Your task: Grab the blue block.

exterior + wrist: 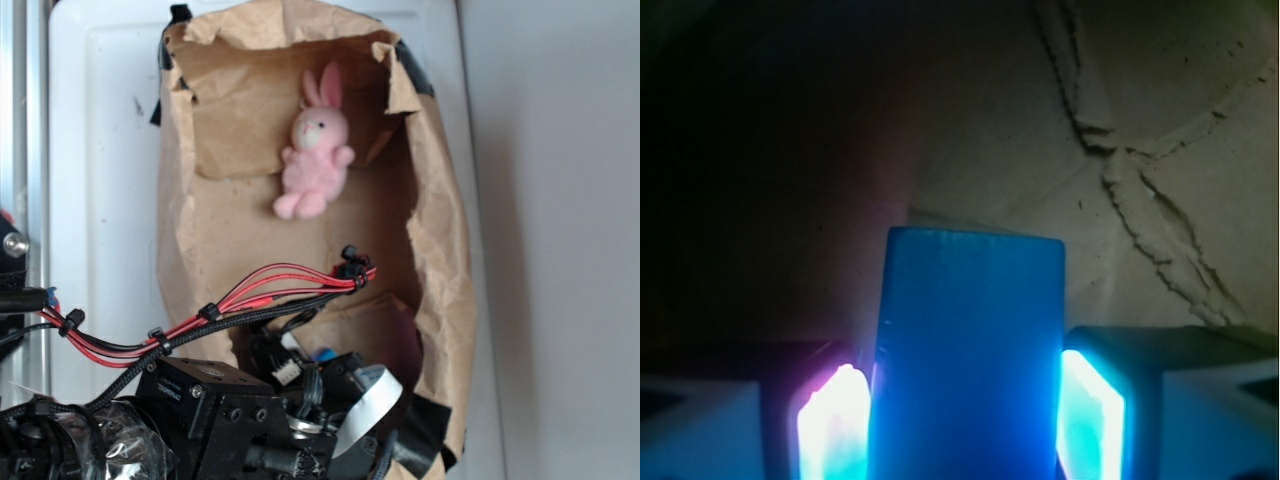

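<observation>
Claw (965, 410) narrow, clamped on the blue block (970, 350): in the wrist view both fingers press the block's long sides, left pad (832, 425) and right pad (1092, 418) glowing pale cyan, left one tinged pink at the top. Block stands lengthwise between them, far end sticking out ahead of the fingertips, top edge straight and slightly darker. Ahead of the claw is crumpled brown paper (1160, 150) with deep creases up and to the right; left of the claw is deep shadow, can't make out anything there. Exterior view: the claw itself and the block are hidden behind the arm (230, 400), which reaches into the near end of a paper-lined box (440, 250). Red and black cables (260, 295) run along the arm, a pale ribbon cable (365, 405) loops at the wrist. Pink plush bunny (315, 150) lies at the far end of the box, well apart from the claw, leaning against the back wall.
</observation>
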You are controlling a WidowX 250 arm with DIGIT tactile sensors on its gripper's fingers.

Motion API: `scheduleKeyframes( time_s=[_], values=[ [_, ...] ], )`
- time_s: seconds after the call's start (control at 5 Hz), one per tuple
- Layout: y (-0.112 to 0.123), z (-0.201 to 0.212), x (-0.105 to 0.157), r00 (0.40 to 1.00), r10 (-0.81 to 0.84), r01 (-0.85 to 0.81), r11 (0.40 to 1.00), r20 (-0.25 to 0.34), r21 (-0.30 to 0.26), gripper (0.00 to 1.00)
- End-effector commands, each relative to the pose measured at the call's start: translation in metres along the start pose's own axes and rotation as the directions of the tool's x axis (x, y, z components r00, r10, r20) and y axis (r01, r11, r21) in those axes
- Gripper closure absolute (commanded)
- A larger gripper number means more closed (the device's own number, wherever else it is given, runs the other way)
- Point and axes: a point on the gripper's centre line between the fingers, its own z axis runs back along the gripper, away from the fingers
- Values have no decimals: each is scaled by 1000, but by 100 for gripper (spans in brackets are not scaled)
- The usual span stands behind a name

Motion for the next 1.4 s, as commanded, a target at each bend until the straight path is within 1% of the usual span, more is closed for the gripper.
scheduleKeyframes(
  time_s=[0.0, 0.2, 0.4, 0.6, 0.8, 1.0, 1.2],
  values=[
    [38, 37, 46, 1000, 20, -20, 1000, 13, 23, 100],
    [42, 63, 63, 997, -79, 79, 996, 2, 44, 100],
    [47, 77, 69, 976, -188, 173, 976, 110, 132, 100],
    [48, 99, 83, 963, -235, 209, 960, 131, 188, 100],
    [50, 118, 96, 940, -322, 292, 930, 114, 222, 100],
    [57, 140, 109, 931, -358, 342, 925, 75, 168, 100],
    [67, 162, 113, 918, -390, 381, 918, 74, 108, 100]
  ],
)
